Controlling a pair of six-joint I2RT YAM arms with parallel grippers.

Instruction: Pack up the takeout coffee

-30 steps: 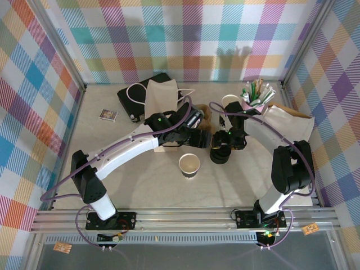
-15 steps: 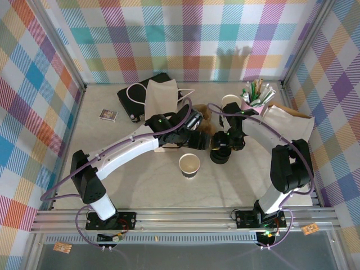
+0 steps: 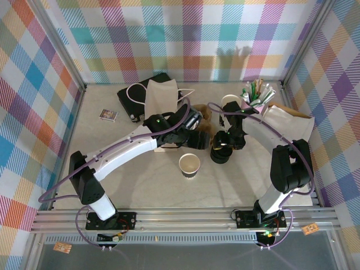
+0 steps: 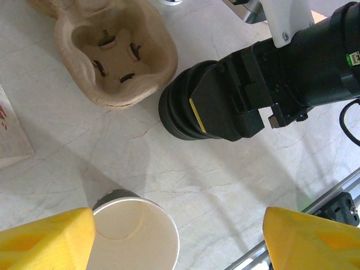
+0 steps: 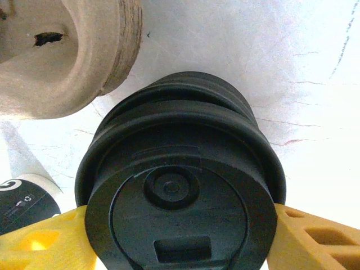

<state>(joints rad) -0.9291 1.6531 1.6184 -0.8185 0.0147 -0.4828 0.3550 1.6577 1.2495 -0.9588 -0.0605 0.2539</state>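
Narrowing since earlier, right claw [image 5: 180,247] flanks lid stack [image 5: 180,163], grip unclear; left claw [image 4: 180,239] wide.

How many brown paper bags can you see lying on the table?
2. The back bag lies left of centre near the far wall; the right bag lies by the right wall. More may be hidden.

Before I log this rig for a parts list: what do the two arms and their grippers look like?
Both the left arm and right arm have glossy white link shells between black joint housings, with thin purple cables looping alongside. A small green light glows on the left wrist. The left gripper and right gripper have black bodies and blocky yellow fingers.
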